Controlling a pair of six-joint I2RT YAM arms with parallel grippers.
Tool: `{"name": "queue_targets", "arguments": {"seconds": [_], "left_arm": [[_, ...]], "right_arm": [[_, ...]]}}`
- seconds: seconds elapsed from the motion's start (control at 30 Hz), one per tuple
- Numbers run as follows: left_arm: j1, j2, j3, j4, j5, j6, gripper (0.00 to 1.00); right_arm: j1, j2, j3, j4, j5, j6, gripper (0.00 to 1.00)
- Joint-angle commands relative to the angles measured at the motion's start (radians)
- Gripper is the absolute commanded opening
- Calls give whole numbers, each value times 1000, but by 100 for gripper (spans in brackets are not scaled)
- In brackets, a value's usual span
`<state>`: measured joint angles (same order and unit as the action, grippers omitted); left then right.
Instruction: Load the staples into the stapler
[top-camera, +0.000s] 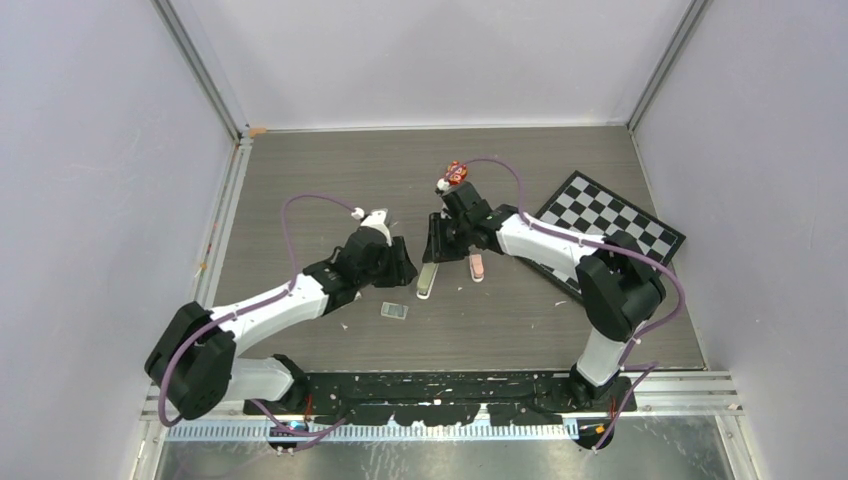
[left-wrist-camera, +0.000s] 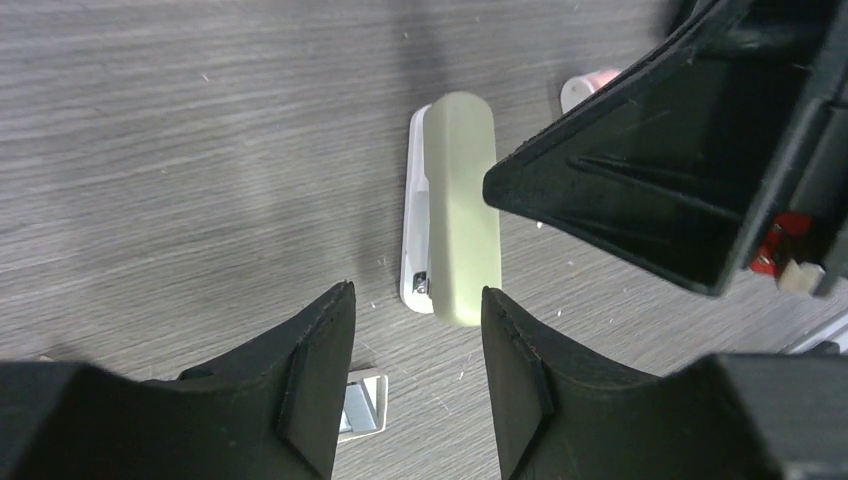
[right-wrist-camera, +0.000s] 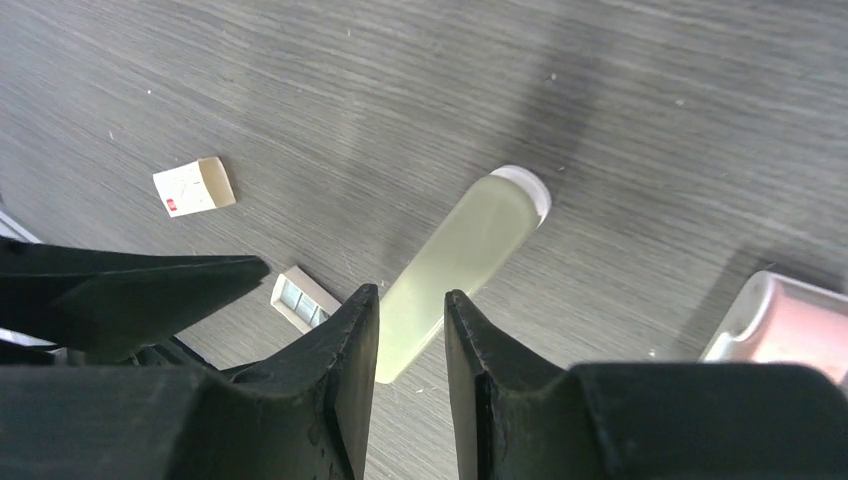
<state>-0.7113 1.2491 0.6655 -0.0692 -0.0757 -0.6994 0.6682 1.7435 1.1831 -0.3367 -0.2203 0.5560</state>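
At the middle of the table (top-camera: 300, 180), between the two claws, the stapler (top-camera: 427, 280) lay flat. Its long axis ran from the near edge toward the back wall, and as far as I could see its olive top was down over the pale base.

The right claw (top-camera: 441, 238) hung at the stapler's far end, its fingers (right-wrist-camera: 345, 370) set at a narrow gap with nothing in them. In its own wrist view the bar ran on from that gap, slanting well up to the right. The left claw (top-camera: 396, 263) sat just to the stapler's left, spread moderately wide and empty, with the bar's near end showing straight ahead through the opening.

The staples (top-camera: 394, 311), a small silvery block in a pale tray, lay apart from the stapler. They were off to the left of its near end, closer to the arm bases and just on the near side of the left claw. To my eye the left arm was the closer one to them, and it was also better lined up on the stapler. A pink-and-white piece (top-camera: 476, 267) lay just right of the stapler, out of the way.
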Motion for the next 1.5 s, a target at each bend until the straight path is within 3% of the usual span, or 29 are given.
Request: {"name": "queue_targets", "arguments": {"seconds": [0.0, 0.17, 0.5, 0.67, 0.8, 1.0, 1.1, 1.13, 1.17, 1.27, 1.33, 1.47], "left_arm": [[3, 47, 12, 61, 84, 2, 50], [2, 96, -24, 129, 120, -4, 49], [1, 208, -108, 213, 129, -60, 31], [1, 169, -108, 224, 107, -80, 32], [1, 97, -40, 113, 83, -49, 39], [3, -67, 111, -142, 4, 35, 49], [3, -166, 202, -268, -13, 82, 53], [3, -199, 230, -306, -18, 99, 55], [2, -229, 262, -353, -29, 113, 56], [3, -312, 338, -444, -31, 155, 63], [2, -356, 375, -491, -25, 179, 96], [2, -443, 408, -567, -17, 209, 100]], "right_arm": [[39, -4, -3, -26, 80, 56, 36], [70, 15, -31, -30, 109, 97, 36], [95, 52, -122, -13, 152, 137, 33], [94, 24, -92, -43, 168, 99, 33], [86, -50, -10, -130, 215, 66, 40], [80, -230, 57, -253, 327, 31, 61], [80, -345, 60, -316, 389, 23, 79], [80, -387, 58, -336, 412, 24, 93], [80, -428, 53, -354, 433, 27, 99], [80, -556, 19, -386, 482, 37, 100], [80, -637, -5, -399, 500, 37, 100], [80, -797, -61, -409, 530, 42, 100]]}}
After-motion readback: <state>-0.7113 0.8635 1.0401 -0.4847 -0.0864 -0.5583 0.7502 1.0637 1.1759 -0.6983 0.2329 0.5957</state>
